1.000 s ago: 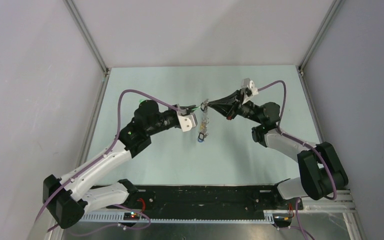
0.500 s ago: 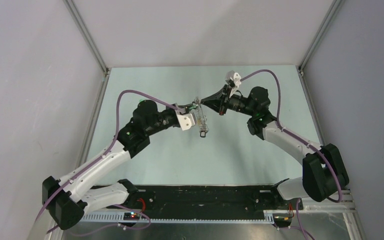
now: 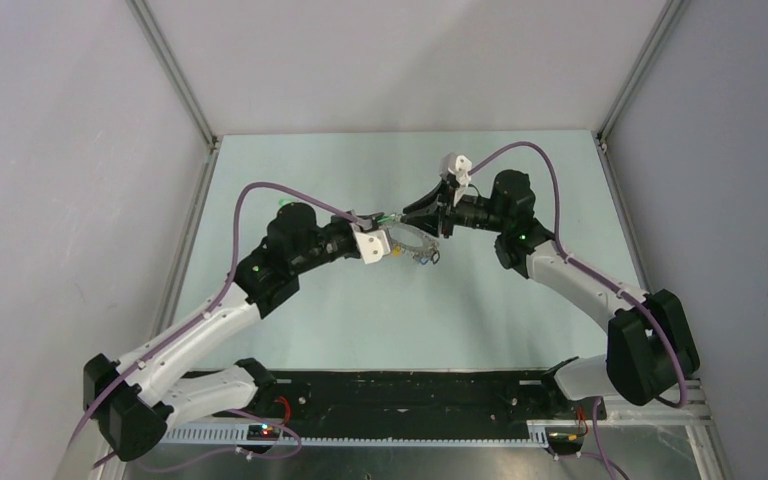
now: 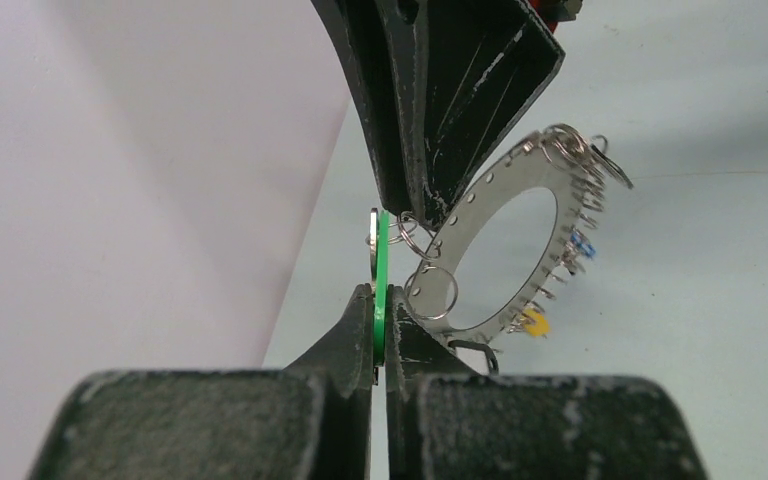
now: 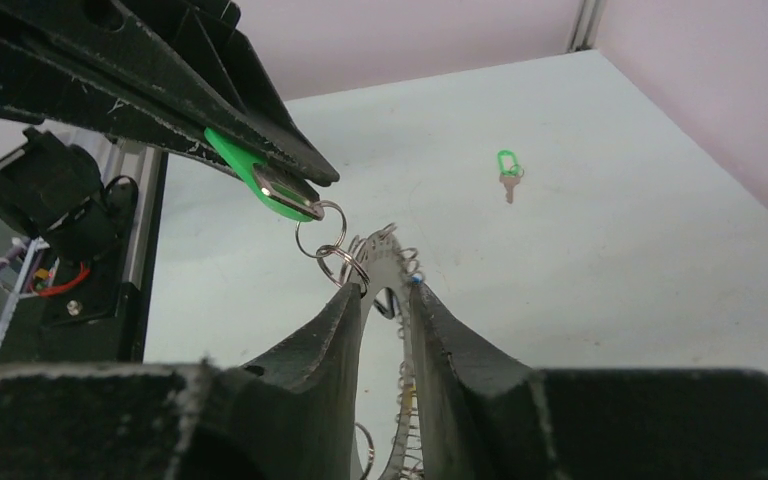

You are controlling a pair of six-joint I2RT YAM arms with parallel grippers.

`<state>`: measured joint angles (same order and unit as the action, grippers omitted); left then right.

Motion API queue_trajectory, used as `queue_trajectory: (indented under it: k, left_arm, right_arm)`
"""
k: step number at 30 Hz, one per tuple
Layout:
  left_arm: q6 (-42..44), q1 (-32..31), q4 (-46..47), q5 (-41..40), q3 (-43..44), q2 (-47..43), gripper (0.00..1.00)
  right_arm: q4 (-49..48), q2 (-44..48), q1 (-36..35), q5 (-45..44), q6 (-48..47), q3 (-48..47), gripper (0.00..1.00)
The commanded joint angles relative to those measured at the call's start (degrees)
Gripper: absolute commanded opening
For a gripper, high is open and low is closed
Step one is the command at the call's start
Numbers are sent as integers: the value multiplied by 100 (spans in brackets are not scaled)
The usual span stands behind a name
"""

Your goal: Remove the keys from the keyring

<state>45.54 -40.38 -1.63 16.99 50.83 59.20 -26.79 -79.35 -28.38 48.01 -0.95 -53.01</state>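
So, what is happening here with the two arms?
The left arm holds the keyring up over the table. The right gripper is opening around the keyring's band, and the left gripper is shut on a green key at its edge. That key is joined to the keyring by small rings, so it is not off yet. A second green key lies loose on the table, farther away.

We found the left gripper and right gripper tip to tip above the middle of the table, the left one on the left. The keyring sat between them, one edge in the right jaws, keys along the rim away from them, and a key beside that edge in the left jaws. A lone key lay on the table, well apart.
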Motion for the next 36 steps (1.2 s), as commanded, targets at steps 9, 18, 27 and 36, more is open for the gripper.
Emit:
queue_trajectory:
  k: [9, 18, 27, 36]
  left_arm:
    - [97, -49, 312, 536, 43, -334, 0]
    - [195, -139, 201, 615, 58, -363, 0]
    - [236, -182, 199, 637, 62, -390, 0]
    - [273, -193, 198, 305, 50, -542, 0]
  right_arm:
    - [144, 354, 64, 1049, -914, -192, 36]
    - [126, 485, -55, 1411, -1028, -192, 39]
    - [342, 389, -252, 1237, -1272, -191, 36]
    - [546, 430, -236, 846, -1336, -187, 0]
